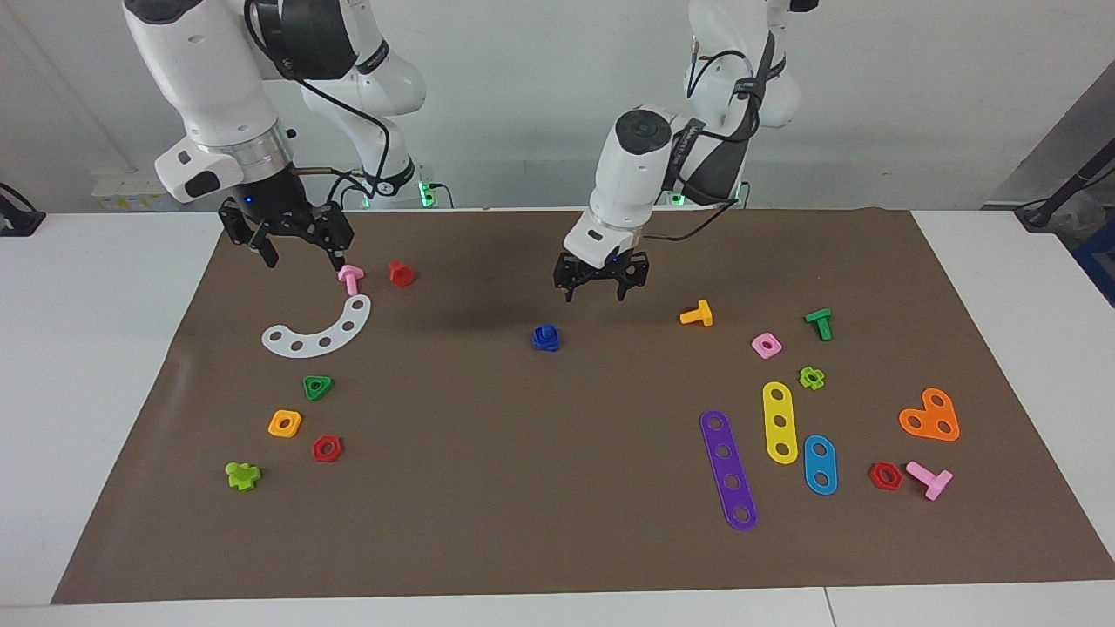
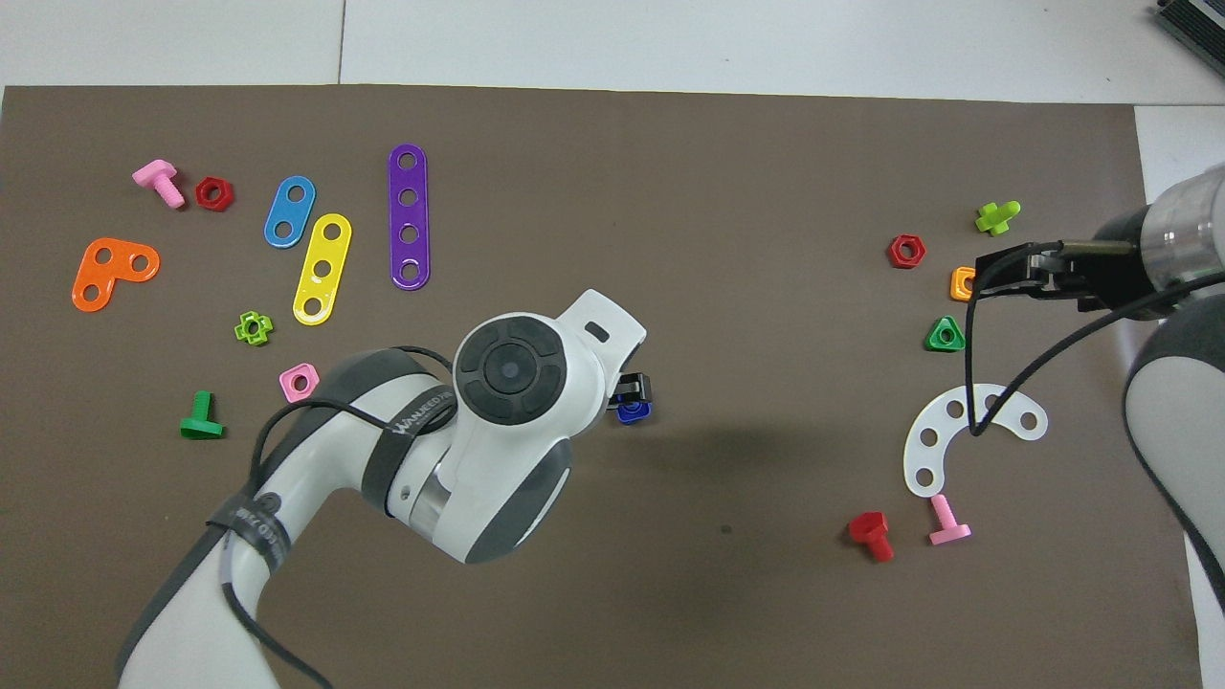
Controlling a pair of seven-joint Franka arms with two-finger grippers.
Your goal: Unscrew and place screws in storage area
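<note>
While overhead the left gripper (image 1: 595, 290) covers the screw (image 1: 546, 337), facing shows it above, jaws wide; right gripper (image 1: 299, 253) jaws wide.

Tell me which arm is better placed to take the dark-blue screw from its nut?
Left. The left gripper hangs open, close above the blue screw at mid-mat. The right gripper waits open high over the mat, at the right arm's end.

In the overhead view the left arm's wrist housing (image 2: 517, 368) covers most of the left gripper and overlaps the dark-blue screw (image 2: 633, 411), so only its edge shows; whether screw and square nut are still mated is too small to tell. The orange square nut (image 2: 961, 283) is partly hidden by the right gripper (image 2: 1005, 268)
</note>
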